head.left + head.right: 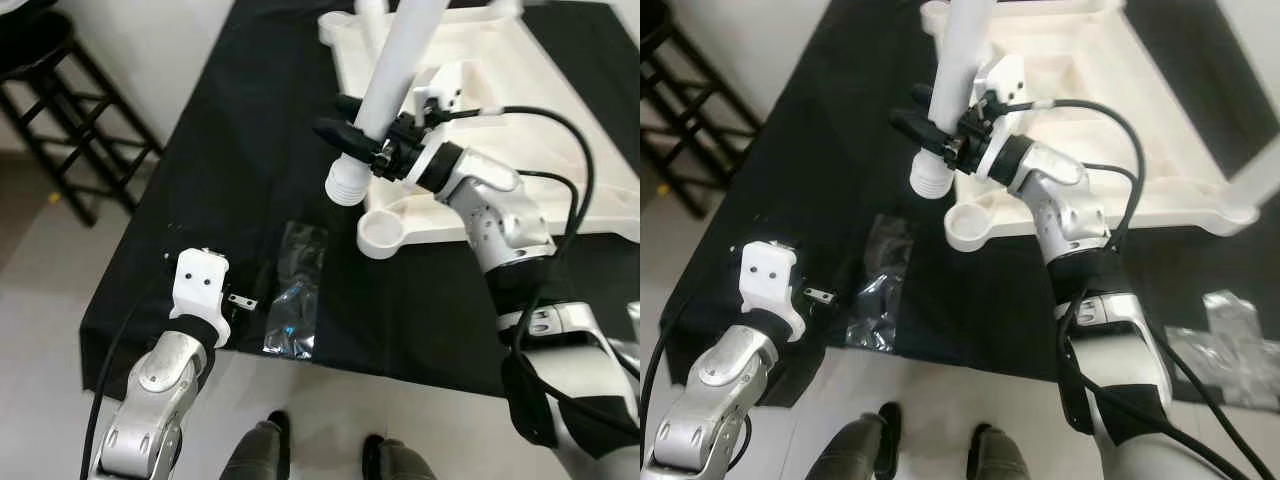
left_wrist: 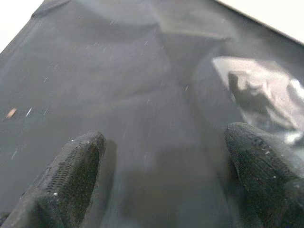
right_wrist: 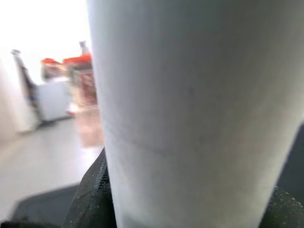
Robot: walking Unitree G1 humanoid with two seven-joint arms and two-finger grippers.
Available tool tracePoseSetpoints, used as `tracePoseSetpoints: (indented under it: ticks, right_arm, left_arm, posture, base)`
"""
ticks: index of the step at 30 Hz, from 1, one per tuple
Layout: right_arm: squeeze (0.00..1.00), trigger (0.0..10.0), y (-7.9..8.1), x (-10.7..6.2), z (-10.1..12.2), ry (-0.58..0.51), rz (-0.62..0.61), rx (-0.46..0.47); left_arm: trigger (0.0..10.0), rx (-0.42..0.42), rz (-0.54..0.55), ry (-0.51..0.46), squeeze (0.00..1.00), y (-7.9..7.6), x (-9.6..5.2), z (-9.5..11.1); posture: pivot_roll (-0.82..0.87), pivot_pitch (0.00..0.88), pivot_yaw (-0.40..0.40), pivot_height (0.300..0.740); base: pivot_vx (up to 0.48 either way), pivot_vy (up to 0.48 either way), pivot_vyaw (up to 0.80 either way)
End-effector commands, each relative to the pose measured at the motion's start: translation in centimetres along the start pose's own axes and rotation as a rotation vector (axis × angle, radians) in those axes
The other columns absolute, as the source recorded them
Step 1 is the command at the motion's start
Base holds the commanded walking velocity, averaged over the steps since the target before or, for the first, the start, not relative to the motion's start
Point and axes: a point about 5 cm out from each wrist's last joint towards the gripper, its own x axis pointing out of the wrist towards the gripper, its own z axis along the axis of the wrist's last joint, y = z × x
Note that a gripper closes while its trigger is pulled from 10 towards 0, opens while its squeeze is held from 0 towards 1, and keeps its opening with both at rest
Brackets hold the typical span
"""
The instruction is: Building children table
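Black cloth [image 1: 250, 140] covers the counter and carries all the parts. Upside down on its far side lies the white plastic tabletop [image 1: 520, 110], a round leg socket [image 1: 382, 232] at its near corner standing empty. Right gripper [image 1: 352, 140] is raised just above and beside that socket, its jaws pinching a white table leg [image 1: 392, 75]; the leg is tilted, threaded end [image 1: 345, 183] downward and clear of the socket. Its upper end is cut off by the frame edge. In the right wrist view the leg appears as a blurred pale column between the black fingers [image 3: 92, 199].

Left gripper [image 2: 166, 180] sits low over the cloth near the counter's front edge, jaws spread with nothing between them. Just beside it lies a crumpled clear plastic bag [image 1: 295, 295]; its contents cannot be made out. More clear wrapping [image 1: 1230, 335] lies on the cloth by the right arm. A black stool [image 1: 70, 120] stands by the wall to the left. Two dark shoes [image 1: 275, 430] of a person show at the counter's front.
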Motion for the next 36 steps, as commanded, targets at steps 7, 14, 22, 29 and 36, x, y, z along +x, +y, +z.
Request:
tracePoseSetpoints:
  ticks: [7,14,22,29,36]
  right_arm:
    - [0.0,10.0,-0.5,-0.2,0.7,0.038,0.119,-0.051]
    - [0.0,10.0,-1.3,0.2,1.5,0.04,0.065,-0.075]
    - [0.0,10.0,-0.7,0.5,1.1,0.03,0.128,-0.061]
    - [0.0,10.0,0.2,0.5,0.2,0.048,0.161,-0.061]
    - [0.0,10.0,0.4,0.9,-0.5,0.07,0.131,-0.072]
  left_arm:
    - [10.0,0.024,0.013,0.019,0.0,0.1,-0.3,0.1]
    - [10.0,0.003,0.001,0.007,0.0,0.0,0.0,0.5]
    - [10.0,-0.006,0.006,-0.003,0.0,-0.1,0.3,0.8]
    - [10.0,-0.026,0.041,-0.012,0.0,0.6,1.3,0.8]
    - [10.0,-0.016,0.063,-0.001,0.0,0.7,1.9,0.5]
  posture:
    - [0.16,0.336,-0.002,0.74]
    - [0.16,0.33,-0.012,0.74]
    - [0.16,0.326,-0.012,0.74]
    - [0.15,0.293,-0.013,0.74]
    - [0.14,0.274,-0.017,0.74]
  base:
    - [0.0,0.0,0.8]
    - [0.0,-0.137,0.11]
    - [0.0,-0.48,0.0]
    - [0.0,-0.343,0.0]
    - [0.0,0.0,0.0]
